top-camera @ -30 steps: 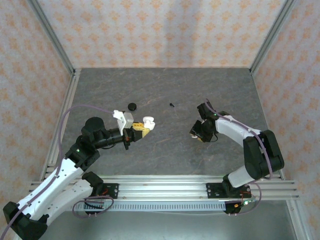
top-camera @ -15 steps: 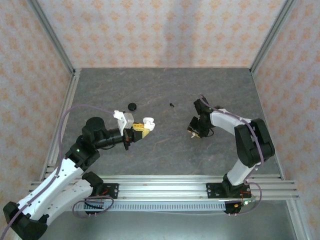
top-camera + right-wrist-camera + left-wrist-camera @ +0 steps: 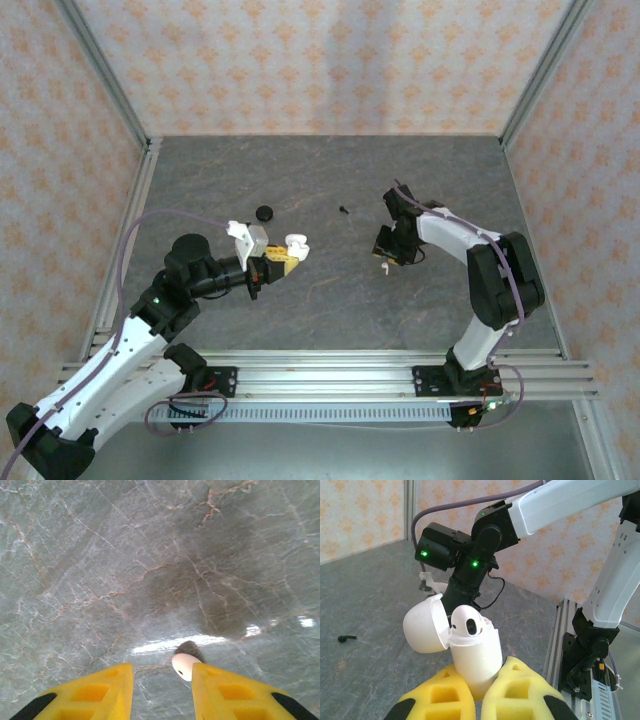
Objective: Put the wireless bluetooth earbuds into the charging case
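Note:
My left gripper [image 3: 482,674] is shut on the white charging case [image 3: 476,652], holding it above the table with its lid [image 3: 422,626] swung open. One white earbud [image 3: 468,622] sits in the case. In the top view the case [image 3: 297,244] is left of centre. My right gripper [image 3: 162,690] points down at the table, open. A second white earbud [image 3: 183,666] lies on the stone between its jaws, against the inner face of the right finger [image 3: 215,685]. That earbud [image 3: 384,268] shows just below the right gripper [image 3: 388,255] in the top view.
A tiny black earbud [image 3: 344,210] lies on the grey stone table [image 3: 330,170] toward the back, with a round black case [image 3: 264,213] to its left. The black earbud [image 3: 347,638] also shows past the white case. Patterned walls and metal posts enclose the table.
The right arm has swung left and slightly toward the back, bringing its gripper over the white earbud, and its jaws have narrowed a little. The left arm and the case have stayed still.

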